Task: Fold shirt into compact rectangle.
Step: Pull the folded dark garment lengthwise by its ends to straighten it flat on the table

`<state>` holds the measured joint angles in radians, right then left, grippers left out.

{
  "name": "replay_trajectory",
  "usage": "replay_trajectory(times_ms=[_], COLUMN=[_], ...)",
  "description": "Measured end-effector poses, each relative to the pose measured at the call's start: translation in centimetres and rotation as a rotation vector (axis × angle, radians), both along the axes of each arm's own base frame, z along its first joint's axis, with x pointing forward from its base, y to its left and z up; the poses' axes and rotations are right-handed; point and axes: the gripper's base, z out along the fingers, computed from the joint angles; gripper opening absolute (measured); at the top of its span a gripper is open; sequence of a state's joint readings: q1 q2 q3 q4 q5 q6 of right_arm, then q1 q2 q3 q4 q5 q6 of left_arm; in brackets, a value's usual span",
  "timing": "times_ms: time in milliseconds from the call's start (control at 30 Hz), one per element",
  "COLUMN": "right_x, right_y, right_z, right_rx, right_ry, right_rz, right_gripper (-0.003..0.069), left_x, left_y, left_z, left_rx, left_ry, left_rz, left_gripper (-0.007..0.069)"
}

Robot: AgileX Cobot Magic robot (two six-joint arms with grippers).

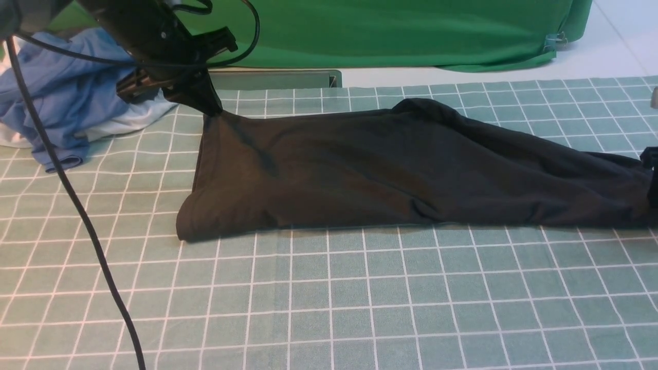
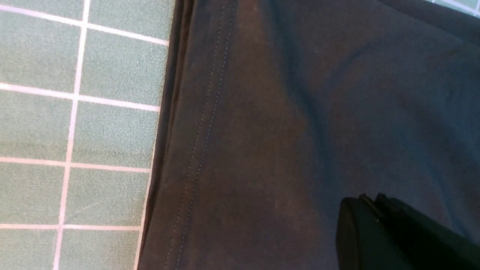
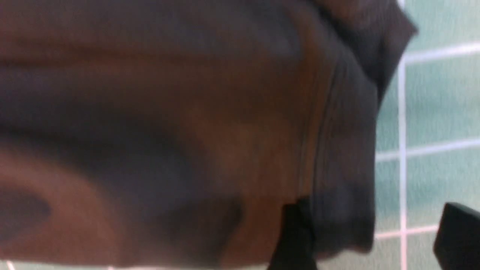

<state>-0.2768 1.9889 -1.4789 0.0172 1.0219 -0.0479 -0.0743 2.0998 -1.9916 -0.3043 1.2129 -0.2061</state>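
- Left arm [image 1: 149, 36] comes in from the far-left corner and slopes down toward the table.
- Left gripper [image 1: 212, 109] hovers above the shirt [image 1: 390, 169] at its left end. The jaws are closed on nothing, and the cloth lies flat below the tip.
- Left wrist view: the closed fingers [image 2: 375, 232] are above black knit. A double-stitched hem runs beside the shirt's edge.
- Right gripper [image 1: 651, 172] is at the shirt's right end. In the front view the frame edge cuts nearly all of it off.
- Right wrist view is blurred. The two fingers stand wide apart; one finger [image 3: 294, 236] is against the shirt's hem, and bare checked cloth shows between the fabric and the other. The jaws are spread, with nothing clamped.
- The shirt lies as a long band, left to right, across the checked cloth [image 1: 329, 298]. Its near edge is fairly straight and its right half is bunched in folds. Which face is up cannot be told.
- Blue and white garments [image 1: 67, 97] are heaped at far left, beside the left arm and apart from the shirt.
- A green cloth [image 1: 385, 31] runs along the far side.
- A black cable [image 1: 77, 205] hangs from the left arm, crossing in front of the garments and the near-left checks.
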Motion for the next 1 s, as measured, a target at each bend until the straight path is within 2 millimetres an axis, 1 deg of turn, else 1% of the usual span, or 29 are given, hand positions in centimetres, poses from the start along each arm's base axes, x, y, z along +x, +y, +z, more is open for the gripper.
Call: replay_trajectory(times_ms=[133,200,300,333,367,400,433,467,500,533,567,600,800,867,900,933,967,1000], right_x=[0.3,0.7,1.1,1.2,1.3,1.4,1.5,1.5,1.5,1.5,1.6,1.7,2.8,2.9,2.9,2.9,2.8,2.8], right_y=[0.3,0.4,0.5,0.6,0.6,0.6,0.7,0.7,0.7,0.7,0.6,0.5,-1.3,-1.7,-2.1,-2.1,-2.3,-2.3], right_z=[0.0,-0.3,-1.0,-1.4,-2.1,-2.4,-3.0,-3.1,-3.3,-3.3,-3.2,-3.0,-0.6,-0.3,-0.1,-0.1,-0.1,-0.1], right_rx=[0.036,0.061,0.070,0.069,0.073,0.074,0.077,0.078,0.077,0.076,0.072,0.068,0.026,0.024,0.013,0.013,0.003,0.001], right_ry=[-0.037,-0.064,-0.071,-0.066,-0.051,-0.045,-0.034,-0.030,-0.027,-0.028,-0.031,-0.037,-0.099,-0.109,-0.116,-0.116,-0.112,-0.112], right_rz=[-0.023,-0.040,-0.031,-0.020,-0.004,0.004,0.009,0.017,0.027,0.028,0.032,0.033,0.008,-0.005,-0.010,-0.010,-0.008,-0.007], right_gripper=[0.0517,0.0518,0.0501,0.0482,0.0421,0.0379,0.0290,0.0232,0.0145,0.0133,0.0078,0.0064,0.0062,0.0072,0.0101,0.0106,0.0160,0.0168], left_x=[0.0,0.0,0.0,0.0,0.0,0.0,0.0,0.0,0.0,0.0,0.0,0.0,0.0,0.0,0.0,0.0,0.0,0.0], left_y=[0.0,0.0,0.0,0.0,0.0,0.0,0.0,0.0,0.1,0.1,0.1,0.2,0.3,0.3,0.4,0.4,0.4,0.4], left_z=[0.0,0.0,0.0,0.0,0.0,0.0,0.0,0.0,0.0,0.0,0.0,0.0,-0.1,-0.1,-0.1,-0.1,-0.1,-0.1], left_rx=[-0.002,-0.003,-0.003,-0.003,-0.003,-0.003,-0.001,0.002,0.008,0.009,0.017,0.020,0.035,0.038,0.045,0.046,0.051,0.051], left_ry=[0.000,0.000,0.000,0.000,0.000,0.000,0.000,0.000,-0.001,-0.001,-0.002,-0.002,-0.004,-0.004,-0.005,-0.005,-0.005,-0.005], left_rz=[0.000,0.000,0.000,0.000,0.000,-0.001,-0.001,-0.001,-0.001,-0.001,-0.001,-0.001,-0.005,-0.005,-0.005,-0.005,-0.006,-0.006], left_gripper=[0.0018,0.0018,0.0018,0.0018,0.0018,0.0018,0.0018,0.0018,0.0018,0.0018,0.0018,0.0018,0.0018,0.0018,0.0018,0.0018,0.0018,0.0018])
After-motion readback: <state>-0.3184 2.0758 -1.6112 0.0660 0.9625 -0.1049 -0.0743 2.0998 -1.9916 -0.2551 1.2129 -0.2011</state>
